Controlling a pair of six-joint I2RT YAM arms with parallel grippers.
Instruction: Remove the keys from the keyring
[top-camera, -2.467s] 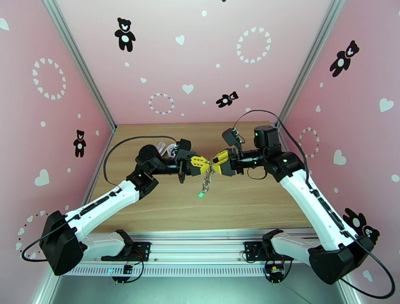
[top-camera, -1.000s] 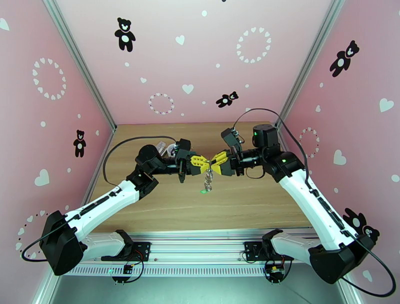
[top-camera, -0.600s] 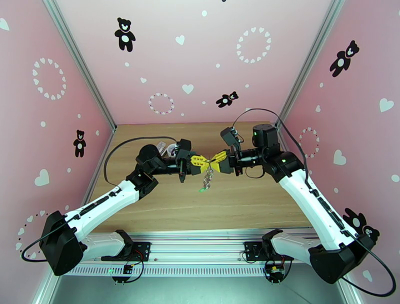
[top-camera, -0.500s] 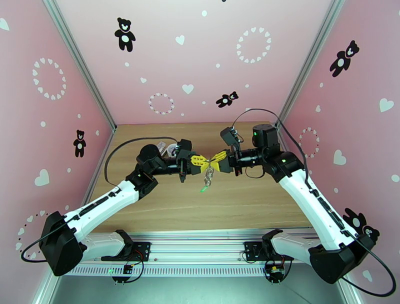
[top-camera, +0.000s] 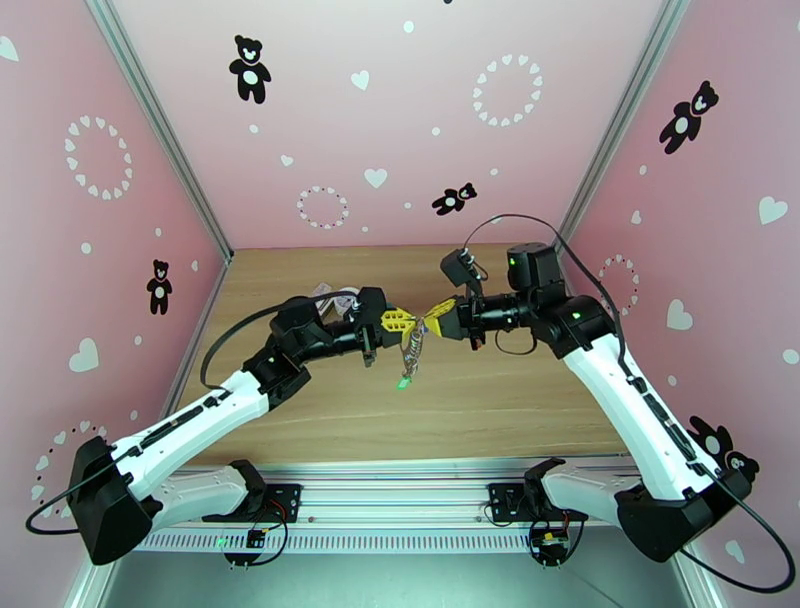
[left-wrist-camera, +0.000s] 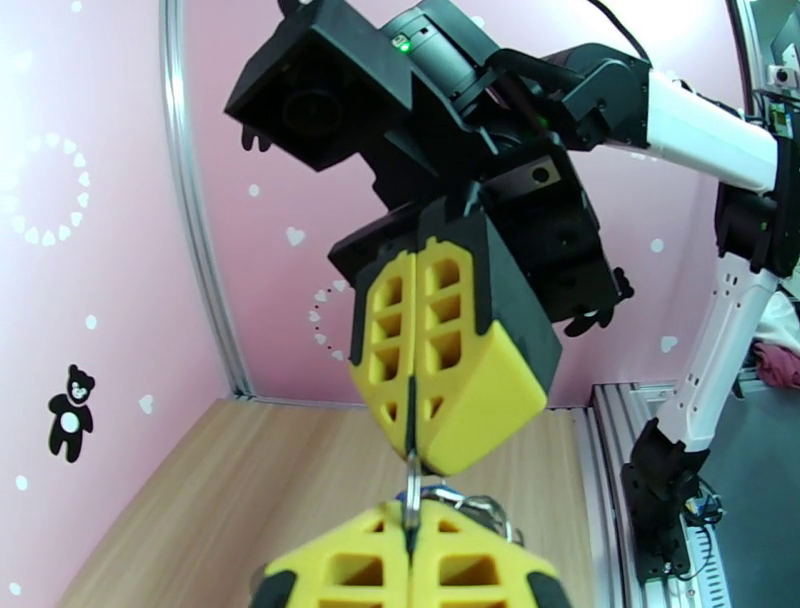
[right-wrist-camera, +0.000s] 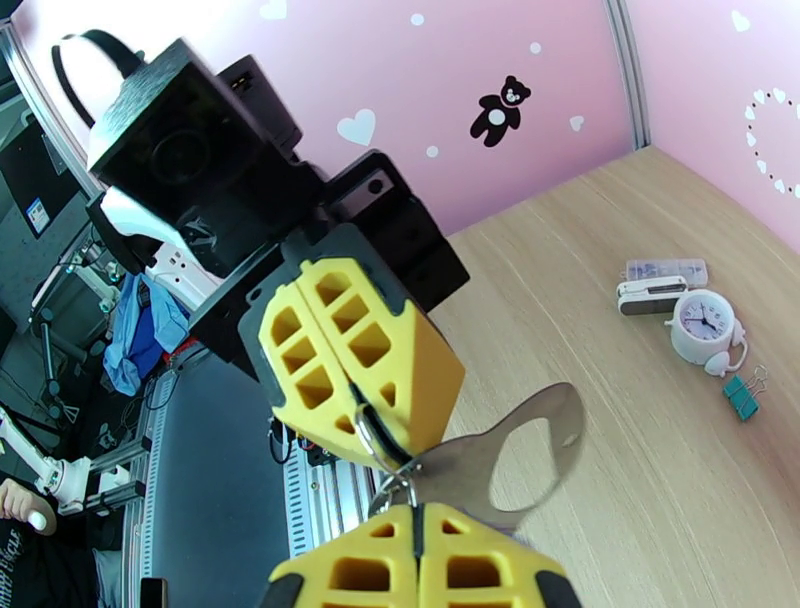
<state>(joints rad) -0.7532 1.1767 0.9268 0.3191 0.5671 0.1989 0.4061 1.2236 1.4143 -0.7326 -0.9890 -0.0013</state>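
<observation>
The keyring hangs in the air over the middle of the table, between my two grippers. Its silvery chain drops down to a green-headed key. My left gripper is shut on a small metal ring of the keyring. My right gripper faces it tip to tip and is shut on the same cluster of rings. In the right wrist view a flat metal piece with a hole sticks out sideways between my right gripper and the left gripper.
Behind the left arm, at the table's far left, lie a round white clock, a teal binder clip and a small clear box with a white stapler-like piece. Pink walls close in on three sides.
My right gripper has closed fully on the keyring. The left arm's elbow has swung lower and to the left, and the hanging chain with the green key has lifted slightly.
</observation>
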